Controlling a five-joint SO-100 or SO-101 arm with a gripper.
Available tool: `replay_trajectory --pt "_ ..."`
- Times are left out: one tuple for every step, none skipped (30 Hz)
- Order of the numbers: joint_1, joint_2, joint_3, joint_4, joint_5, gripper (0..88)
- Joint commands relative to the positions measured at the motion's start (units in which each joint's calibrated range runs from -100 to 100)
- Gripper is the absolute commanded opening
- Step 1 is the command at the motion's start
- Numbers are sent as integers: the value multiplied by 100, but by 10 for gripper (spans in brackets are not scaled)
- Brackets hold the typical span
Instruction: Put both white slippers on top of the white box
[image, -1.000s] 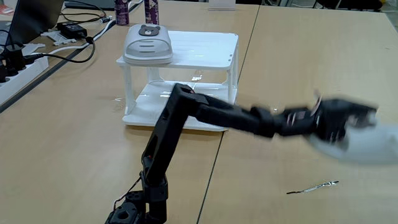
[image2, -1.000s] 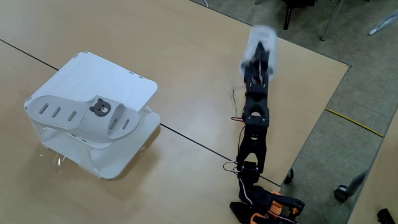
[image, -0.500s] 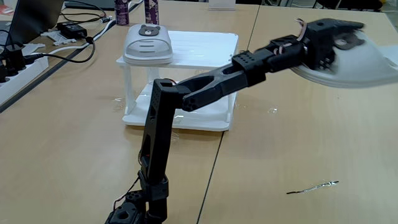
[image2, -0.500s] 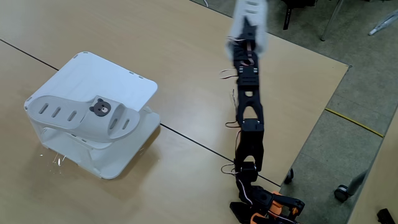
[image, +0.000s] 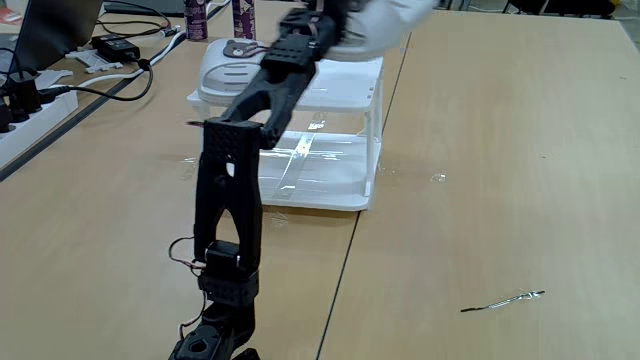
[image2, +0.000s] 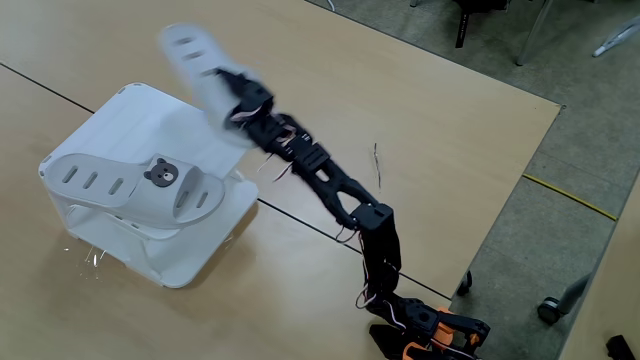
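Note:
One white slipper (image: 232, 68) lies on the left part of the white box's top (image: 340, 75); its bear badge faces up (image2: 130, 190). My gripper (image: 335, 15) is shut on the second white slipper (image: 392, 14), which is motion-blurred. It hangs in the air above the far side of the box (image2: 165, 125). In the other fixed view the gripper (image2: 233, 92) holds this slipper (image2: 192, 55) tilted upward over the box's far corner. The arm stretches from its base up to the box and hides part of the resting slipper.
A power strip (image: 30, 125), cables and a charger (image: 118, 46) lie at the left, with bottles (image: 196, 18) behind the box. A thin wire (image: 503, 299) lies on the table at the right. The table edge (image2: 520, 190) drops to the floor near the arm's base.
The arm has swung from the right side of the table up and across to the box, carrying the second slipper. The slipper on the box has not moved.

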Motion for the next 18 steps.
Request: replay_trajectory --pt "-718 -900 -682 -22 42 7" --pt "-816 -900 -664 -22 42 7" --pt "-874 -900 -664 -22 42 7" --pt "-907 -892 -664 -22 42 7" --pt "-907 -849 -664 -22 42 7" --pt "-907 -824 -664 -22 42 7" --pt "-907 -807 -646 -22 42 7" --pt "-882 -740 -646 -22 42 7" --pt "-849 -605 -710 -22 42 7" --pt "-841 -479 -755 -22 42 7" --pt "-833 -345 -863 -22 42 7" --pt "-833 -218 -953 -22 42 7" --pt "-833 -33 -1079 -22 42 7" --pt "-833 110 -1179 -22 42 7" --pt "-833 253 -1287 -22 42 7" --pt "-833 404 -1404 -22 42 7" --pt "-833 556 -1530 -31 42 7" --pt "-833 716 -1657 -31 42 7"
